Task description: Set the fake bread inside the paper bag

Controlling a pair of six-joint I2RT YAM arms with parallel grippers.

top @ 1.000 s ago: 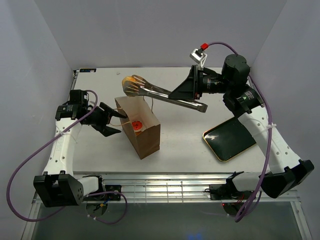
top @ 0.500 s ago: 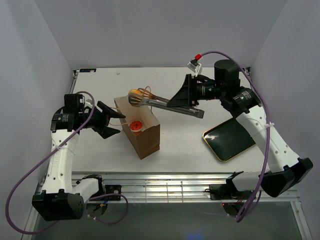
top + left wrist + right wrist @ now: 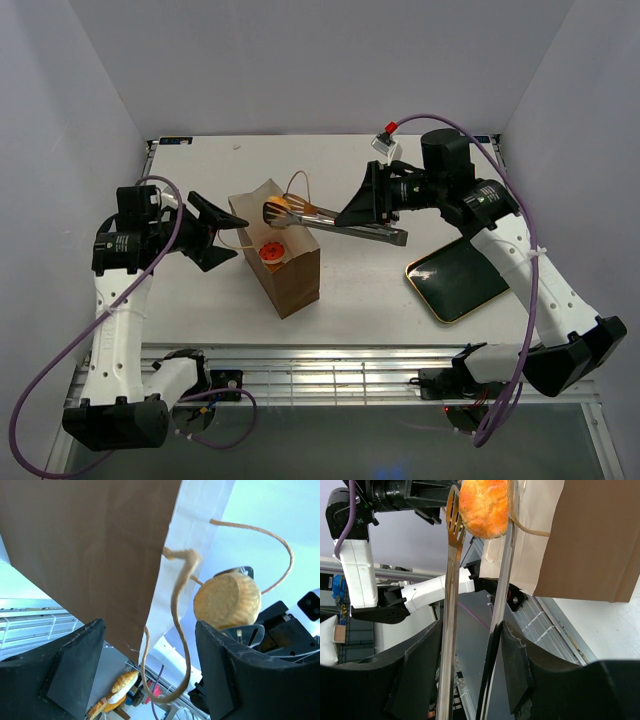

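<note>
Above the white table (image 3: 380, 295), tongs (image 3: 335, 222) in the right gripper (image 3: 470, 635) clasp a light, probably stiff bun (image 3: 277, 211) by its sides over the paper bag (image 3: 295, 272).

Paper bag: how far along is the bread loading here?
Done: a red donut appears to sit inside the paper bag. In hand: the right gripper holds tongs pinching a golden bun over the bag's mouth; the left gripper stands open at its rim. Left: releasing this bun; whether more bread remains cannot be told.
</note>
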